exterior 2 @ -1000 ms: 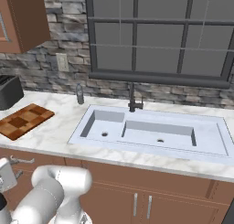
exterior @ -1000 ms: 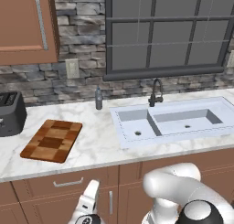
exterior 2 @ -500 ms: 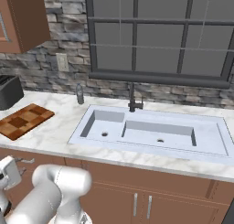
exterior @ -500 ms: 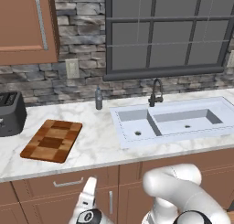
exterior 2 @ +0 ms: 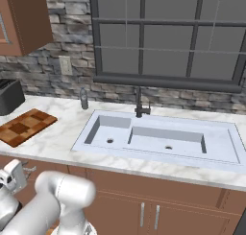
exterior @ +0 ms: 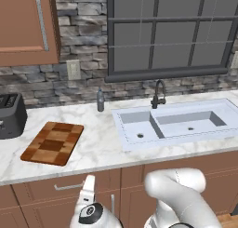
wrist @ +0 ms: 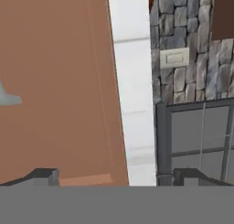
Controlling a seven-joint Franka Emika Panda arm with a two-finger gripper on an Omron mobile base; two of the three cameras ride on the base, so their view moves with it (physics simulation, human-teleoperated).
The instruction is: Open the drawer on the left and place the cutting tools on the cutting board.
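Now, left base view: the wide reddish-brown wooden drawer [exterior: 60, 187] with its short silver bar handle [exterior: 69, 186] sits closed under the left part of the white marble counter [exterior: 100, 143]. The white two-finger gripper [exterior: 88, 187] stands just right of that handle, close to the drawer front; contact cannot be told.
Board: the checkered light-and-dark wooden cutting board [exterior: 52, 143] lies bare on the counter, left of the white double sink [exterior: 179, 124], with the black toaster [exterior: 10, 115] near its far left corner.
Right base view: the gripper [exterior 2: 13, 174] shows at the lower left, in front of the drawer [exterior 2: 29, 170]; the cutting board [exterior 2: 23, 126] lies far left on the counter.
Hand view: rolled sideways; the brown drawer front [wrist: 55, 86] takes up the left half, a grey stub of handle [wrist: 7, 98] at the left edge. Both dark finger tips [wrist: 41, 175] stand wide apart with nothing between them.
Cutting tools: presumably inside the shut drawer.
Risk: the handle sits off to one side of the jaws, so closing from here would likely catch air or only the bar's end and slip on the pull.
Room: the counter lip overhangs just above the gripper; the arm's own elbow crowds the right, and open floor lies near, where the drawer must travel.
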